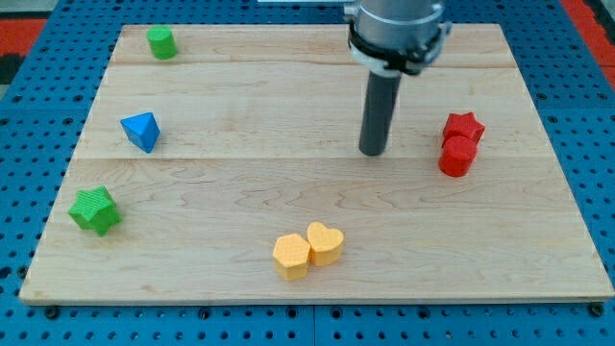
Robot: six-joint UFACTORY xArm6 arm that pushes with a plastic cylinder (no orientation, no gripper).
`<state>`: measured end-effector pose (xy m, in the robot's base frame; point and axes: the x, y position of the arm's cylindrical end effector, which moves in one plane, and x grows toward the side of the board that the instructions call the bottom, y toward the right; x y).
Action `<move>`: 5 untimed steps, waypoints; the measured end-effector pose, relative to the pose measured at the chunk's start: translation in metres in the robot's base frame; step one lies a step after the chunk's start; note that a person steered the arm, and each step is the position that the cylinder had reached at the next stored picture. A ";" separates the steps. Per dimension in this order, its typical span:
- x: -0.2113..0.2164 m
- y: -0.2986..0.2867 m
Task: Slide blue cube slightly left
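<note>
The blue block (141, 131), a pointed wedge-like shape, lies on the wooden board (240, 192) at the view's left. My tip (372, 151) rests on the board right of centre, far to the right of the blue block and apart from it. It stands left of the two red blocks.
A green cylinder (161, 42) sits at the top left. A green star (95, 210) sits at the lower left. A yellow hexagon (291, 256) touches a yellow heart (325, 243) at the bottom centre. A red star (463, 127) touches a red cylinder (455, 157) at the right.
</note>
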<state>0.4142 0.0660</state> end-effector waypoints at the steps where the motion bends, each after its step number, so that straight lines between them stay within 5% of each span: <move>1: -0.047 -0.011; 4: -0.162 0.139; 5: -0.182 0.125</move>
<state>0.2320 0.1910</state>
